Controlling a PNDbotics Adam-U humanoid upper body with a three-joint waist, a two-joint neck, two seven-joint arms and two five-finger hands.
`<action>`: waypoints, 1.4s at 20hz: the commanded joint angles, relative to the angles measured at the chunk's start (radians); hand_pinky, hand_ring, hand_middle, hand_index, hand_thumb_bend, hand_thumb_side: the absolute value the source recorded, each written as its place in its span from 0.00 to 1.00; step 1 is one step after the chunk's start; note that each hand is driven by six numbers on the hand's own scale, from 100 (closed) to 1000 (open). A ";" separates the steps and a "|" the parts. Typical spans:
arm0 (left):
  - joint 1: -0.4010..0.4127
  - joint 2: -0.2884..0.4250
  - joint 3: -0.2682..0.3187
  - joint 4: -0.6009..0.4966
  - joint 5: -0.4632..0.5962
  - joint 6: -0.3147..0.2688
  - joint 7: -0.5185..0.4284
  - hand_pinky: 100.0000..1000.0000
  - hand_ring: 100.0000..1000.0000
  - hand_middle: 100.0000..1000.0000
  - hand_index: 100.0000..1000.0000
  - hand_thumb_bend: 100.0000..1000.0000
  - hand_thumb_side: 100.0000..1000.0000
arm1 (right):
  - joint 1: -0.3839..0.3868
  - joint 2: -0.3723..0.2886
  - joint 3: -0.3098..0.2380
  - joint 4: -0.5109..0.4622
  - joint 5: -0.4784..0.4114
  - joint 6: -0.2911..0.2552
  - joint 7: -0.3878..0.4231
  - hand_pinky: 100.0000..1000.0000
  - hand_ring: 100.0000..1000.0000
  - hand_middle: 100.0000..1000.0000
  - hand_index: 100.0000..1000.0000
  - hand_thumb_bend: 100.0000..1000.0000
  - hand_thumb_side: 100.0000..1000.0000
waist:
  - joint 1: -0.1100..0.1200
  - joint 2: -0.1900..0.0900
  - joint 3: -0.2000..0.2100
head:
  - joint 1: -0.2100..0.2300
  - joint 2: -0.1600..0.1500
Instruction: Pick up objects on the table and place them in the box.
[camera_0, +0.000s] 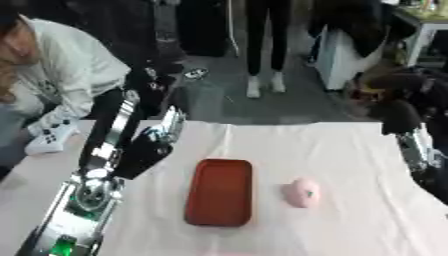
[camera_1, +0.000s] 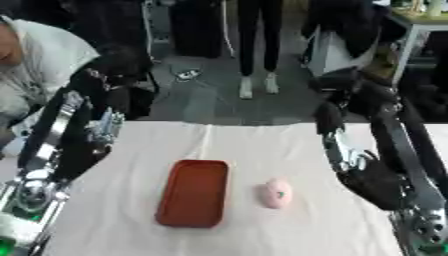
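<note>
Red-brown and smooth, the box is a shallow rectangular tray with rounded corners and a low raised rim, lying on the table near its middle. Its long axis runs from the near edge toward the far edge, tilted slightly. The table is covered by a pale, matte cloth with a faint crease running along it.

Just right of the box, apart from it, lies a pink object: a soft-looking rounded egg shape with a small dark mark on top. Its longer axis also runs roughly near to far.

The left hand hangs above the table's left part, beside the box's far left corner; its dark fingers look relaxed and hold nothing. The left arm is black with silver, shiny joints.

The right hand shows to the right of the pink object, well apart from it, dark and bulky above the cloth. Whether its fingers are spread or curled cannot be told.
</note>
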 joint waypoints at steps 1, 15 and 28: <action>-0.004 0.020 0.005 -0.020 0.001 0.002 -0.002 0.80 0.81 0.87 0.93 0.00 0.72 | -0.045 -0.028 0.010 0.052 0.053 0.021 0.016 0.30 0.47 0.69 0.76 0.20 0.60 | -0.003 -0.015 0.002 | -0.007 0.007; 0.005 0.026 0.001 -0.020 0.005 0.002 -0.009 0.80 0.81 0.87 0.93 0.00 0.72 | -0.153 -0.051 0.048 0.263 0.293 0.036 -0.007 0.59 0.61 0.78 0.82 0.54 0.57 | -0.007 -0.023 0.001 | -0.018 0.022; 0.008 0.027 0.001 -0.020 0.006 0.004 -0.011 0.80 0.81 0.87 0.93 0.00 0.72 | -0.168 -0.039 0.050 0.343 0.372 0.080 0.000 0.69 0.64 0.80 0.83 0.67 0.57 | -0.006 -0.024 0.001 | -0.017 0.027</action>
